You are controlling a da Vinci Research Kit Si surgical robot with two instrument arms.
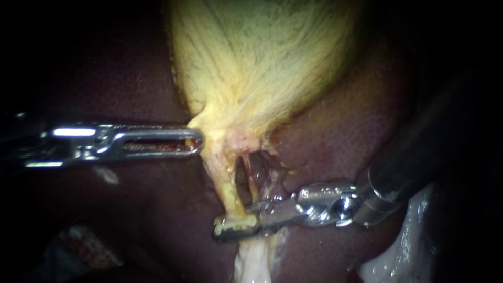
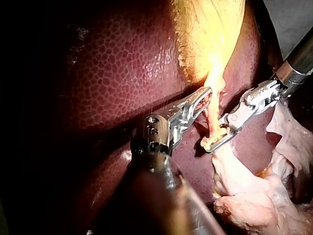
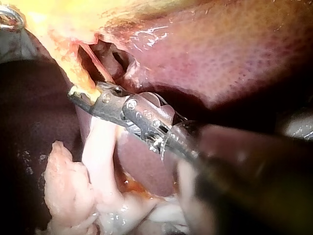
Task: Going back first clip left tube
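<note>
Right instrument (image 1: 222, 227) clamps its jaws on the left tube (image 1: 224, 181) low down, below the gallbladder (image 1: 251, 63) whose neck the left instrument (image 1: 198, 141) grips; probably soft, slick and easily torn, that thin tube wants a square, gentle hold mid-length.

free: bare liver (image 1: 157, 209) left of left tube (image 1: 226, 186) | blocked: right instrument (image 1: 220, 228) across left tube | gallbladder (image 1: 257, 57) above

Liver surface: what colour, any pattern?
The liver is dark maroon with fine honeycomb mottling, which shows best in the left wrist view.
</note>
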